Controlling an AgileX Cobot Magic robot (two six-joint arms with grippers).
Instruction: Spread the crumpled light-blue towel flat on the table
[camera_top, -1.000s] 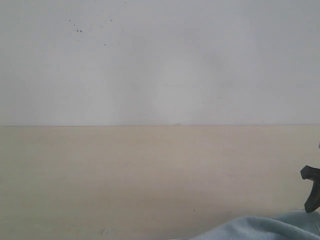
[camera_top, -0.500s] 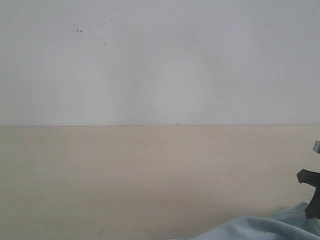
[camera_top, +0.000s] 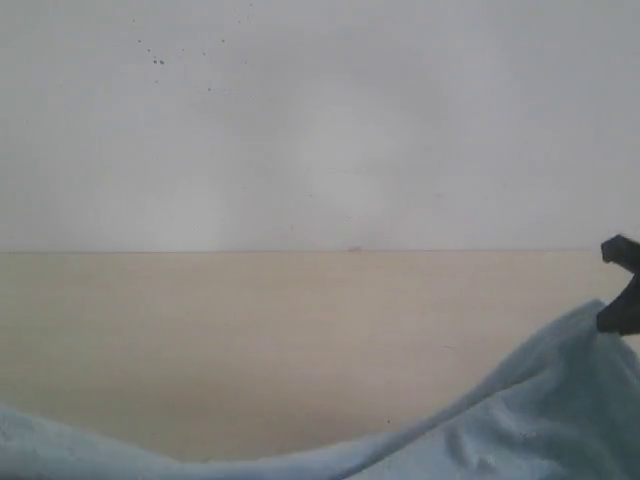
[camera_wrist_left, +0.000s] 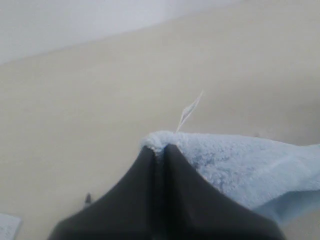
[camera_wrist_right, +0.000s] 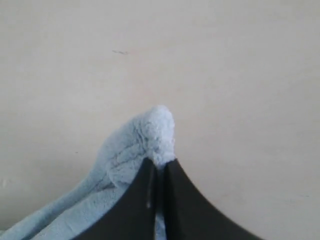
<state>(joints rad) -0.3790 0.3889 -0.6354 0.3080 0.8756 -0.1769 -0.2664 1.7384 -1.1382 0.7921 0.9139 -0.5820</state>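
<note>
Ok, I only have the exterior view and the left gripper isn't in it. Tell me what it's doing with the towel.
Observer: The left gripper is shut on a corner of the towel, with the pile pinched between its jaws.
Operator: Now check the right one. I just get a dark tip at the frame edge.
Observer: The right gripper is shut on a bunched bit of the towel, and a tuft pokes out past its tips.
Operator: Find the tag for me.
Observer: A thin white tag sticks up from the towel edge just beyond the left gripper. Its print cannot be read.
</note>
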